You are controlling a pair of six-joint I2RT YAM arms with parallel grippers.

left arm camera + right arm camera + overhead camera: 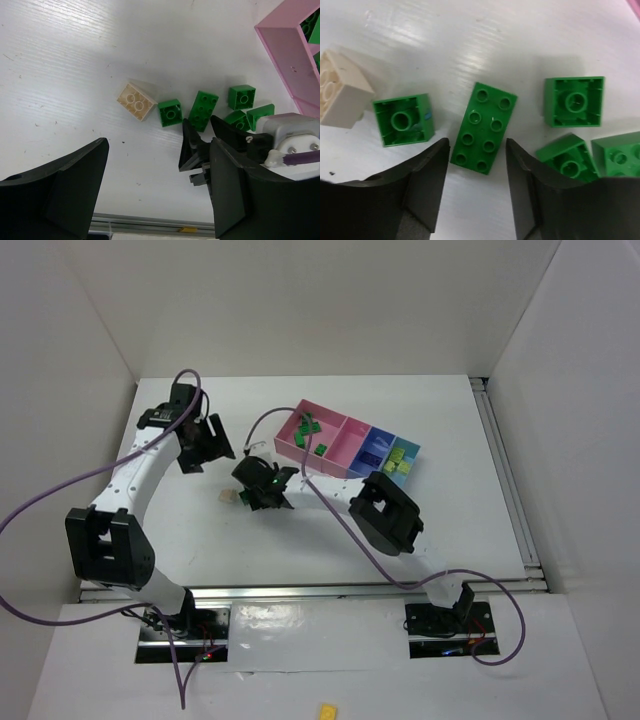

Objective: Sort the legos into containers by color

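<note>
Several bright green legos lie loose on the white table: a long one (484,128) and square ones (403,120) (574,101) (567,157). A cream lego (337,95) lies at their left, also in the left wrist view (135,101). My right gripper (477,165) is open, low over the long green lego, one finger at each side of its near end, not touching. My left gripper (155,200) is open and empty, above the table left of the pile. The containers stand near the middle of the table, towards the back: large pink (297,443) with green legos, small pink (352,452), two blue (378,452) (403,458).
The right gripper (200,150) shows in the left wrist view beside the green legos (203,110). The pink container's corner (290,60) is just right of the pile. A lone yellow brick (328,709) lies off the table in front. White walls enclose the table.
</note>
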